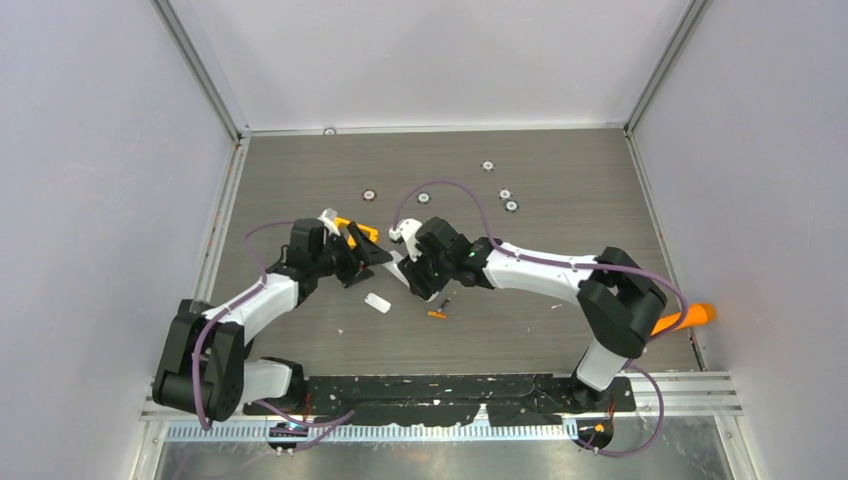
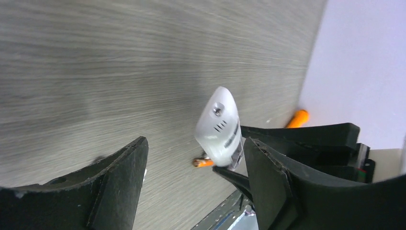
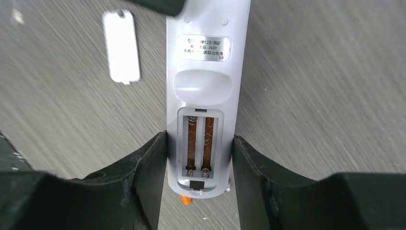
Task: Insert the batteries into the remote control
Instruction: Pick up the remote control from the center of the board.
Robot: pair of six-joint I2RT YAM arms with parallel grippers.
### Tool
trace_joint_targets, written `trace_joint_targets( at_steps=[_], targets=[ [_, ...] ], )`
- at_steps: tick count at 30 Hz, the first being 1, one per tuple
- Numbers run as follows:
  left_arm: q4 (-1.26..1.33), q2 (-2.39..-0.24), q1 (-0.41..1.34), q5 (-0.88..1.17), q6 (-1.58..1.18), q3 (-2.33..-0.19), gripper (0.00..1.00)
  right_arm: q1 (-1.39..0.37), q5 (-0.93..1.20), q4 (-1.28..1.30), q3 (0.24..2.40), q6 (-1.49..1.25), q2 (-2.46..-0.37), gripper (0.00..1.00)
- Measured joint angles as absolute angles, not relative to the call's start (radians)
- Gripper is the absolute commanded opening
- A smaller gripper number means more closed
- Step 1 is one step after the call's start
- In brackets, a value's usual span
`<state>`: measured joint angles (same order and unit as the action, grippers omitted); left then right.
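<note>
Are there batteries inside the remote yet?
Empty: the open compartment of the remote control shows only bare springs; an orange battery lies on the table.

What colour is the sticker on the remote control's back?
Silvery grey with dark print; the sticker on the remote control shows best in the right wrist view.

Right wrist: far end of the remote control (image 3: pixel 201 72) is cut off by the picture's top edge. Its label (image 3: pixel 203 48) is only partly legible. Orange battery (image 3: pixel 186 200) shows just a tip below the remote control.

Top view: remote control mostly covered by the right gripper (image 1: pixel 413 284). Dark battery (image 1: pixel 444 303) too small for detail. Orange stick (image 1: pixel 690 317) partly behind the right arm (image 1: pixel 620 310).

Left wrist: remote control end-on, its length hidden.
</note>
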<state>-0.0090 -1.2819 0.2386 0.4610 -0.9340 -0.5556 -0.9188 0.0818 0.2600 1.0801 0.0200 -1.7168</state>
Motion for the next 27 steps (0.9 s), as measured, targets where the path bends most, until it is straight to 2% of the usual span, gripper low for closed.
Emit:
trace_joint_targets(
  at_steps=[8,22,24,27],
  targets=[
    [0.333,-1.24,0.271,0.55,-1.021,-0.482,0.74,-0.919,0.112,0.171,1.068,-0.094,-1.572,0.28],
    [0.506,-1.254,0.346,0.528,-1.127,-0.458,0.43,-0.919,0.132,0.154,1.068,-0.234,-1.571,0.28],
    [0.509,-1.256,0.356,0.518,-1.131,-0.453,0.37,-0.919,0.131,0.155,1.068,-0.25,-1.573,0.28],
    [0.512,-1.259,0.361,0.505,-1.138,-0.45,0.1,-0.919,0.129,0.157,1.069,-0.272,-1.573,0.28]
  ],
)
